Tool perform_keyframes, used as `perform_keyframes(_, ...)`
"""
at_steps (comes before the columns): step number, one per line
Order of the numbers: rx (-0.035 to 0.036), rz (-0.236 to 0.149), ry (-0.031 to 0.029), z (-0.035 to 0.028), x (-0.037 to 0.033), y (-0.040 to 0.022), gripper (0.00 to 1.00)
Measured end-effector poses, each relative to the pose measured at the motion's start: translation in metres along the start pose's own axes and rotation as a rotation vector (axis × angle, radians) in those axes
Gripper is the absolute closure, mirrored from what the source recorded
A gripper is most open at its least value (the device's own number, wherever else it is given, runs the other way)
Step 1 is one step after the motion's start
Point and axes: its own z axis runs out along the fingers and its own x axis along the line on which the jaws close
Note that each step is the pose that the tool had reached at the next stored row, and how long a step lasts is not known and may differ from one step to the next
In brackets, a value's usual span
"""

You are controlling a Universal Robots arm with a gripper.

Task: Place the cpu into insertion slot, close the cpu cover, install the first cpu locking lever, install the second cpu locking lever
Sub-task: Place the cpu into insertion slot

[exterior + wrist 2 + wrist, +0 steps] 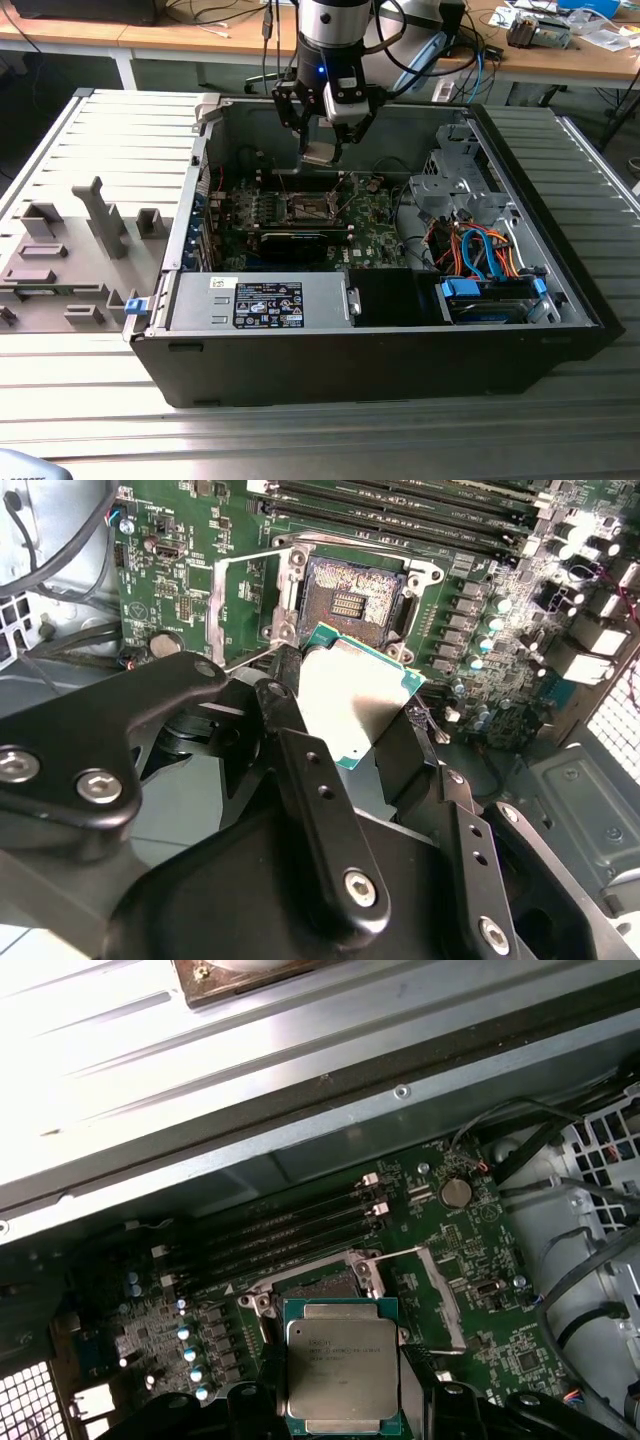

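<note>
Above insertion slot (348, 598), arm (335, 30) with cpu (343, 1368)

Bright, even light; glare whitens the ribbed metal surface (110, 1070) in the first wrist view.

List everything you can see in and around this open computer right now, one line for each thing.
Computer case: one, black, open on the slatted table.
Circuit board: one, green, inside the case.
Socket: one, dark, on the board, empty.
Socket cover: one, silver, swung open beside the socket.
Chip: one, silver-topped, held over the board near the socket.
Coin battery: one, silver, on the board.
Cables: several, orange and blue, inside the case at the exterior view's right.
Tray: one, grey, on the table at the exterior view's left.
Tool: one, black, shut on the chip.
</note>
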Motion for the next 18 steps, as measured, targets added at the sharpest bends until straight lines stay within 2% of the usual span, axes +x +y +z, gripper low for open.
perform_keyframes(18, -0.0007, 0.043, -0.0034, 0.0004, 0.0000, 0.0000, 0.46)
